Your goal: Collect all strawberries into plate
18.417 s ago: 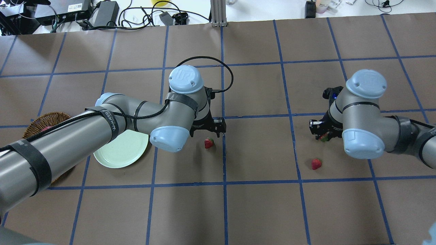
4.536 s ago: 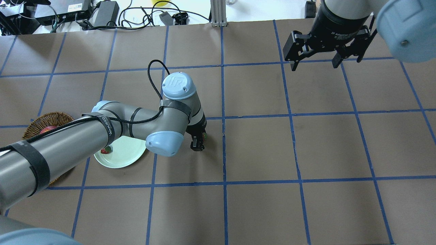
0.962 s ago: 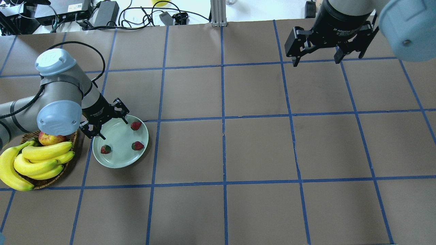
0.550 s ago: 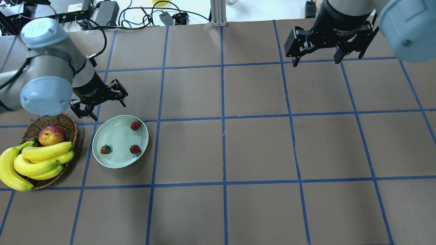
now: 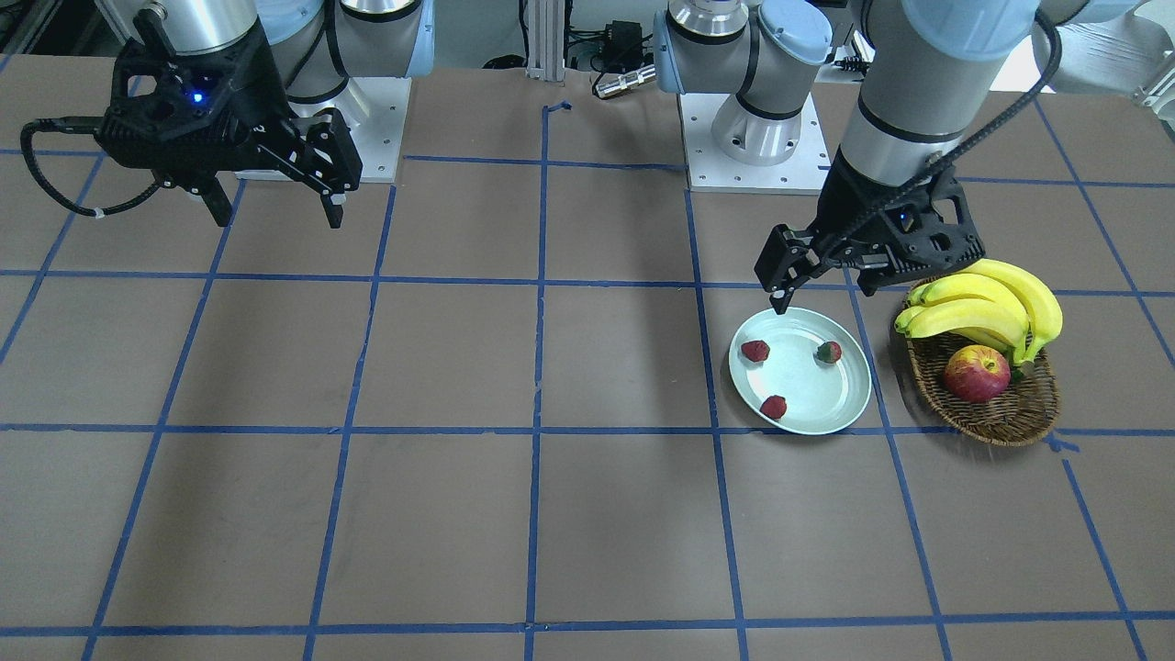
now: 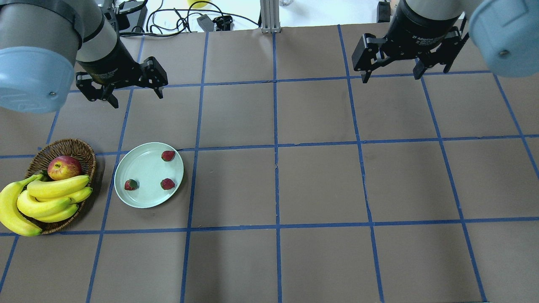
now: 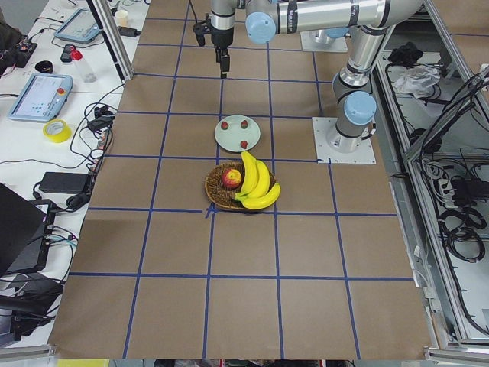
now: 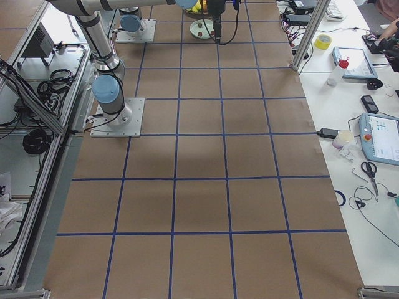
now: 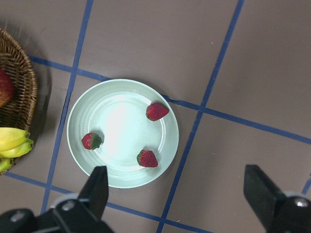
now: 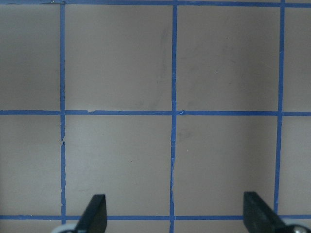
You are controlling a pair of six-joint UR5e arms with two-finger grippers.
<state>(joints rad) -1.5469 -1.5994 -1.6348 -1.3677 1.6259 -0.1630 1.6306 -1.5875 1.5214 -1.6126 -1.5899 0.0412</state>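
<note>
At the far left edge of the overhead frame, a bunch of bananas [image 6: 42, 198] lies across the lower side of a brown wicker basket [image 6: 69, 145]. A red-yellow apple [image 6: 64, 167] sits in the basket just above them in the frame, touching the bananas.

Upper left: the left gripper [image 6: 137, 99] hangs over the brown papered table [image 6: 320, 181], fingers spread wide and empty. It is up-frame of the plate and well apart from it.

Just right of the basket, near but not touching: the pale green plate [image 6: 143, 168]. All three strawberries [image 6: 167, 184] lie on it, apart from one another.
- upper-right strawberry [image 6: 168, 155]: close to the rim.
- lower-left strawberry [image 6: 130, 184]: near the left rim.
- lower-right strawberry [image 6: 167, 184]: toward the right rim.

The left wrist view shows the plate almost whole, its lower-left rim partly hidden by a finger, with the two fingertips [image 9: 99, 187] at the bottom edge of the frame. In the front-facing view one finger [image 5: 778, 294] overlaps the plate's top rim in the picture only.

Top centre: an aluminium post [image 6: 268, 17]. Cables and power bricks [image 6: 130, 14] lie beyond the table edge.

Upper right: the right gripper [image 6: 392, 78] hangs over bare taped paper, fingers wide apart and empty, far from the plate.
</note>
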